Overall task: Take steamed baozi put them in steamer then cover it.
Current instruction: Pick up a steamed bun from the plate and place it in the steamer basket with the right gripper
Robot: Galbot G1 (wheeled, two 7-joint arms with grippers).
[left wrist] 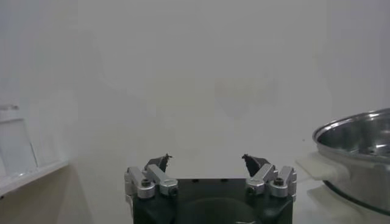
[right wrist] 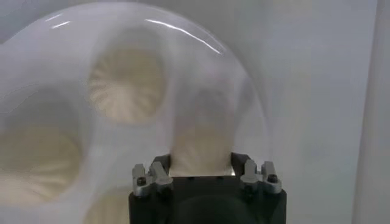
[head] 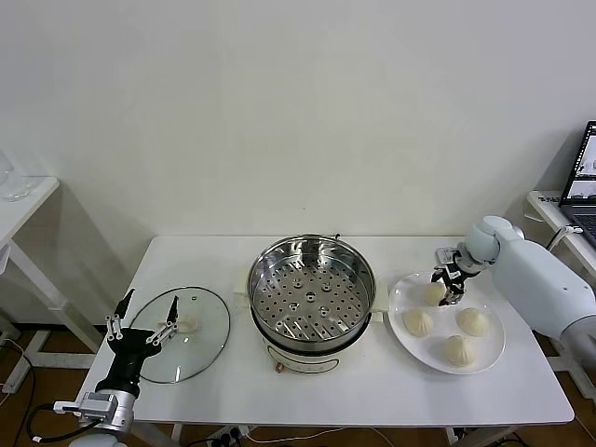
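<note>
The right hand (head: 449, 284) is down on the white plate (head: 491, 358) at the right of the counter (head: 372, 391), its fingers closed around the farthest bun (head: 434, 292); the right wrist view shows that bun (right wrist: 201, 152) held between them. Three more buns (head: 418, 322) lie on the plate. The steamer (head: 312, 284) stands at mid-counter with its tray bare. The glass lid (head: 200, 331) lies flat to its left. The left hand (head: 144, 312) hovers released over the lid's near edge. No writing or label can be read on anything.
</note>
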